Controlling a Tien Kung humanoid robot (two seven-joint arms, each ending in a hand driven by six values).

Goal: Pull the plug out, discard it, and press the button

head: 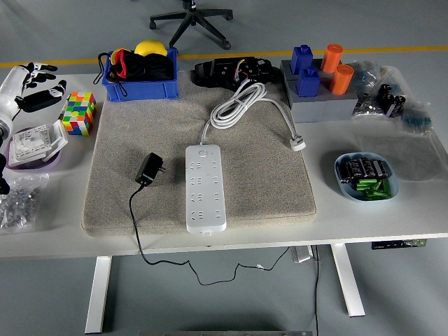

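White table point(392, 210) on grey floor point(392, 24); beige mat point(266, 175) at centre carrying power strip point(205, 187), black plug point(148, 170); left hand point(31, 87) at left edge, fingers spread, empty.

plug point(148, 169) left of strip point(205, 187) (apparently apart)

The mat point(252, 164) looks like rough, matt grey-beige cloth. The power strip point(205, 187) is smooth white plastic with a slight sheen, and the plug point(148, 169) matt black plastic. The table point(392, 217) is smooth, matt white. The bin point(140, 89) is glossy blue plastic.
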